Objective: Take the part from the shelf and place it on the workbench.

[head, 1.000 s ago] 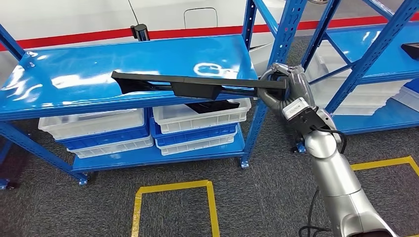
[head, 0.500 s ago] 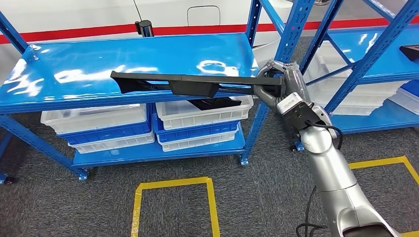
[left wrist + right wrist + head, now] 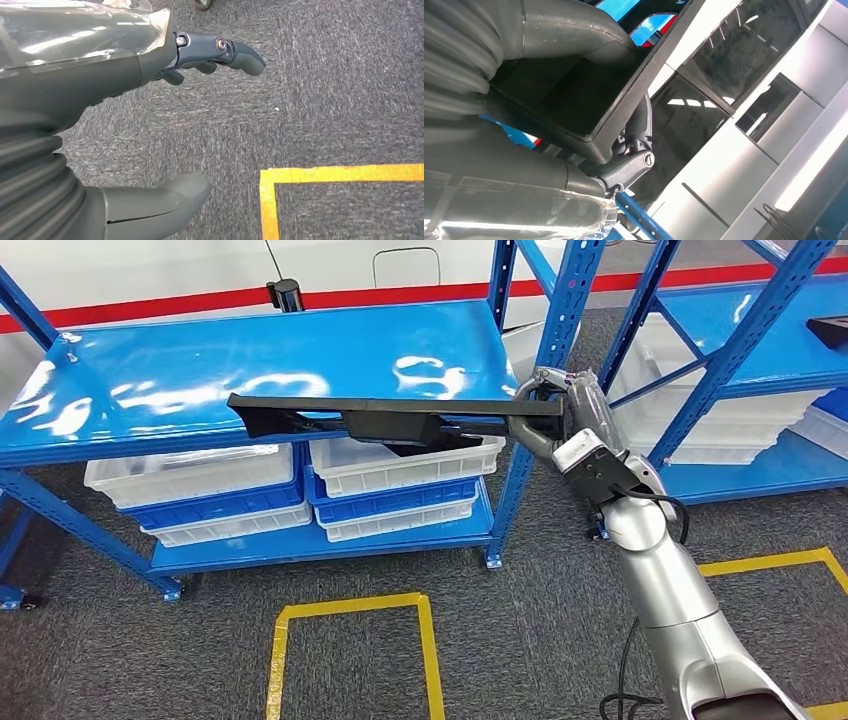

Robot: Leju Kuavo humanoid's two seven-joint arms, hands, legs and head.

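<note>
Since a second ago the part (image 3: 390,416) has barely moved; it still hangs along the blue shelf's (image 3: 140,390) front edge, over the white bins (image 3: 400,465). Right hand (image 3: 560,415) is clamped on its end, right beside the blue upright (image 3: 545,350). Left hand (image 3: 150,125) hangs loose over grey carpet (image 3: 340,90), holding nothing, near yellow tape (image 3: 345,172).

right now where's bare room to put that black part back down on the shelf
The blue shelf top is bare behind the black part, back to the black post. The lower tier is crowded with white bins. The right hand holds the part's end.
</note>
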